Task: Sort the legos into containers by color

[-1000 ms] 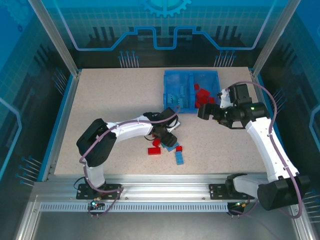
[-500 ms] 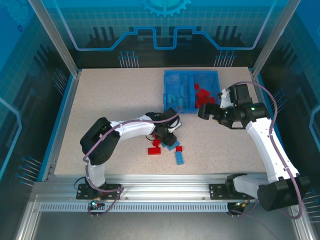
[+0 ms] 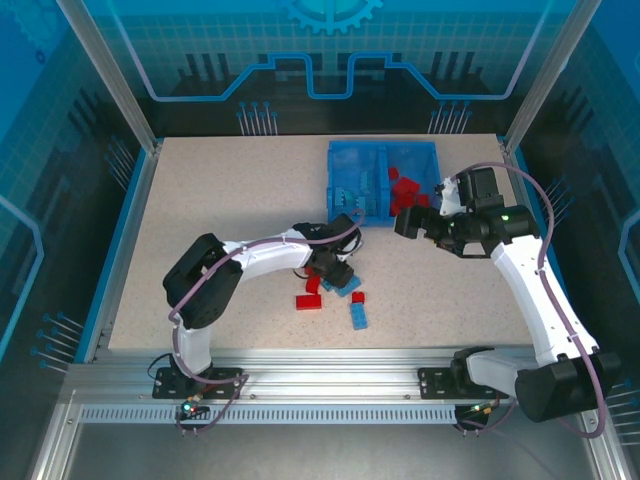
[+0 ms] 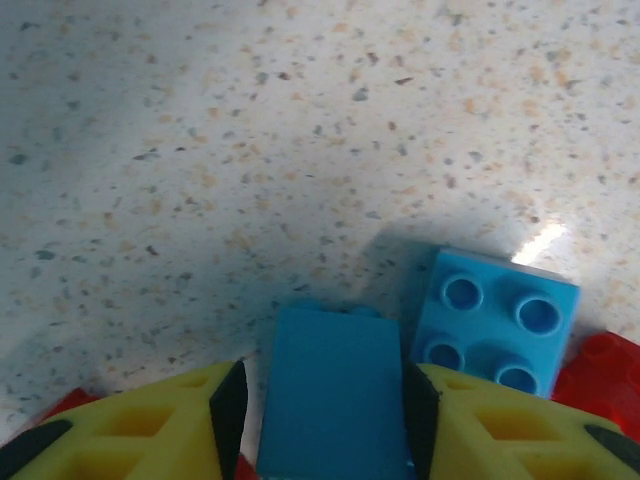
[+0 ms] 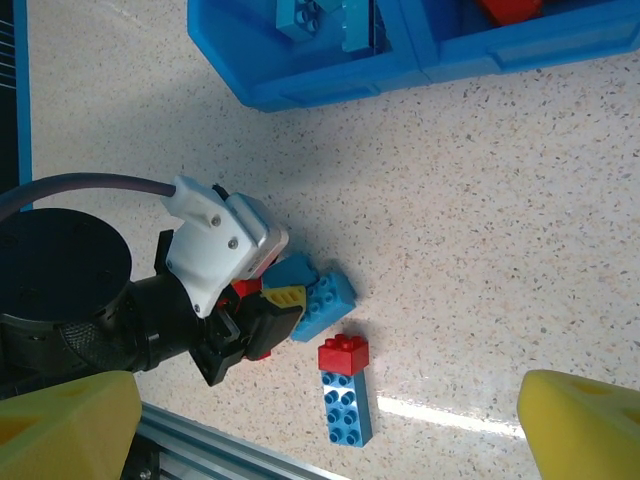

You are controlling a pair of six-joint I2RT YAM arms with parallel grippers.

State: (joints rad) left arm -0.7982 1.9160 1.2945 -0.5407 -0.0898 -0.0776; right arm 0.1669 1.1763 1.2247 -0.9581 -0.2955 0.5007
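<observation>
Since a second ago the left arm's elbow has swung slightly right; the right arm has held its place. One blue brick (image 4: 335, 400) sits between the left gripper's (image 3: 335, 272) two yellow fingers (image 4: 150, 420), which are part open around it. Just beside it lies a second blue brick (image 4: 495, 320), four studs up. Next comes one small red brick (image 5: 343, 352), butted against a long blue brick (image 5: 347, 405). Two more red bricks (image 3: 309, 301) lie left of that gripper: three blue and three red loose on the speckled table (image 3: 220, 200). The bin (image 5: 330, 85) holds blue bricks in its left compartment (image 3: 355, 158) and red in its right compartment (image 3: 420, 158). The right gripper (image 3: 405, 222) hovers beside the bin, fingers (image 5: 70, 425) wide apart.
</observation>
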